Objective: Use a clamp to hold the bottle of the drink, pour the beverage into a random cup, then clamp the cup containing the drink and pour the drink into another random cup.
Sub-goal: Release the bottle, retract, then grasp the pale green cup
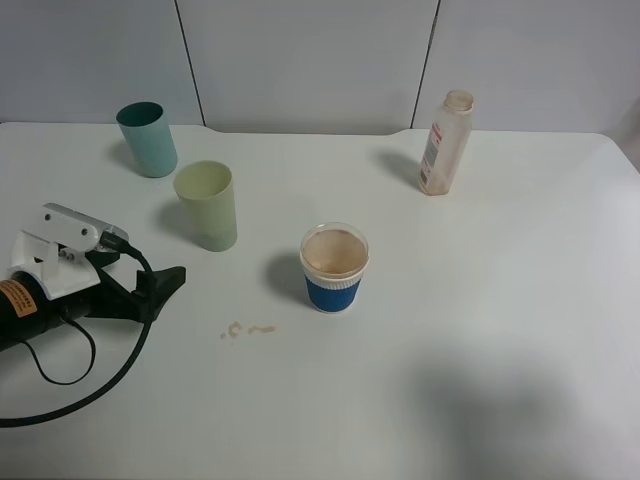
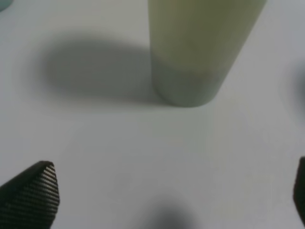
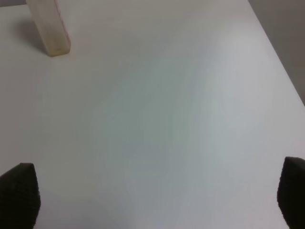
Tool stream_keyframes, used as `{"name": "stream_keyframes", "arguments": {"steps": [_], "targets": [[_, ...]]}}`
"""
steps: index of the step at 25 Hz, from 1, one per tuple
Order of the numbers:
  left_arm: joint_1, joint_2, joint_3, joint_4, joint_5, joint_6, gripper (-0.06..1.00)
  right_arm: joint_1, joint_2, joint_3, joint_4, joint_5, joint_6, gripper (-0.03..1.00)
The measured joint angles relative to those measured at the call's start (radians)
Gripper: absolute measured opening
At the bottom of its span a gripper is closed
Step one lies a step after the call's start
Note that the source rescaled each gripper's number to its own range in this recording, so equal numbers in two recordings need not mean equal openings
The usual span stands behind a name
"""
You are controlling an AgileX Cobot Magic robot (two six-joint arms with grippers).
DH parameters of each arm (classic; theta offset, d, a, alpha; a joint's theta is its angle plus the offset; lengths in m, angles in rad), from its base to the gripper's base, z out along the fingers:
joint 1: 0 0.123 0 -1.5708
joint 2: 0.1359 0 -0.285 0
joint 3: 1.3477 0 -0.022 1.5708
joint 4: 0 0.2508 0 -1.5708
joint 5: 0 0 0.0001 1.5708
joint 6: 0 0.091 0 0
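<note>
Left gripper (image 2: pixel 167 195): jaws wide, holding nothing, low over the table (image 1: pixel 500 330) at its left side. Pale yellow-green tumbler (image 1: pixel 207 205) stands upright just ahead of the tips, untouched. Teal tumbler (image 1: pixel 147 139) stands behind it, near the far edge. Blue-sleeved paper cup (image 1: pixel 334 267) is upright mid-table, inside stained brown, with bare surface all round. Small brown spill marks (image 1: pixel 245 329) lie between that cup and the left gripper. Bottle (image 1: pixel 446 143) is upright and capless, right of centre, near the far edge, well apart from the cups. Right gripper (image 3: pixel 155 195): jaws wide, holding nothing, over bare tabletop, with the bottle ahead and the table's side edge in sight. Near right part of table is open.
</note>
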Motion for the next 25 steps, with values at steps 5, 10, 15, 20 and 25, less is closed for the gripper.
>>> {"name": "stream_keyframes", "arguments": {"steps": [5,10,15,20,25], "targets": [[0.000,0.001,-0.027,0.005,0.000,0.003,1.00,0.000,0.000,0.000,0.000,0.000,0.000,1.00],[0.000,0.001,-0.037,0.008,0.000,0.003,1.00,0.000,0.000,0.000,0.000,0.000,0.000,1.00],[0.000,0.001,-0.038,0.011,0.000,0.003,1.00,0.000,0.000,0.000,0.000,0.000,0.000,1.00],[0.000,0.001,-0.038,0.012,0.000,0.010,1.00,0.000,0.000,0.000,0.000,0.000,0.000,1.00],[0.000,0.001,-0.038,0.014,0.000,0.016,1.00,0.000,0.000,0.000,0.000,0.000,0.000,1.00]]}}
